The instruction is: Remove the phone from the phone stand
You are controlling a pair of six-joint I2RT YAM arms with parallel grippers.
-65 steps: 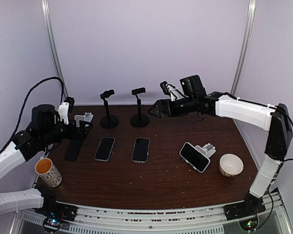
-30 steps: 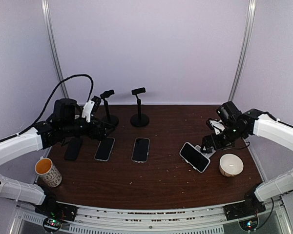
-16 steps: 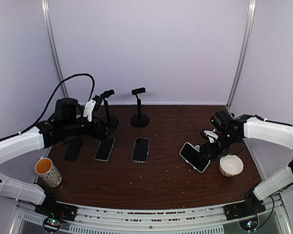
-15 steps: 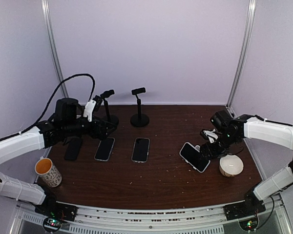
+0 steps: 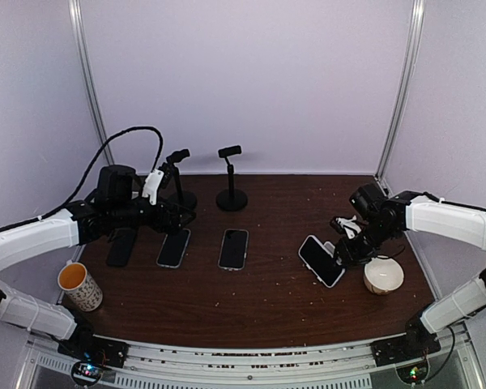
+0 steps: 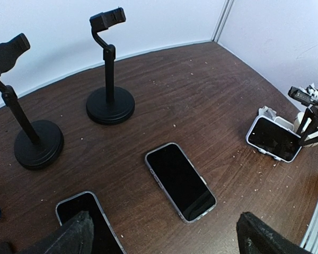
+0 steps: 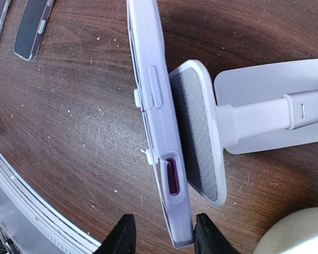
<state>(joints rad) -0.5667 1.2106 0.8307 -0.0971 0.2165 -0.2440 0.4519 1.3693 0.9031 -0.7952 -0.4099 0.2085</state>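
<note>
A phone point(image 5: 321, 261) in a lilac case leans on a white phone stand point(image 5: 332, 245) at the table's right. In the right wrist view the phone point(image 7: 153, 106) is edge-on against the stand's grey pad point(image 7: 199, 137). My right gripper point(image 7: 161, 235) straddles the phone's lower end. One of its fingers point(image 7: 208, 235) lies against the case, the other point(image 7: 123, 235) stands a small gap away. In the top view the right gripper point(image 5: 344, 250) sits low beside the stand. My left gripper point(image 6: 167, 241) hovers wide open over the left phones, holding nothing.
A white bowl point(image 5: 383, 274) sits just right of the stand. Three phones point(image 5: 233, 248) lie flat at centre left, with two black pole stands point(image 5: 231, 197) behind them. A patterned cup point(image 5: 79, 285) stands near the left front edge.
My right gripper has come down to the phone's lower end, and its jaws have narrowed around it. The left arm has edged slightly right.
</note>
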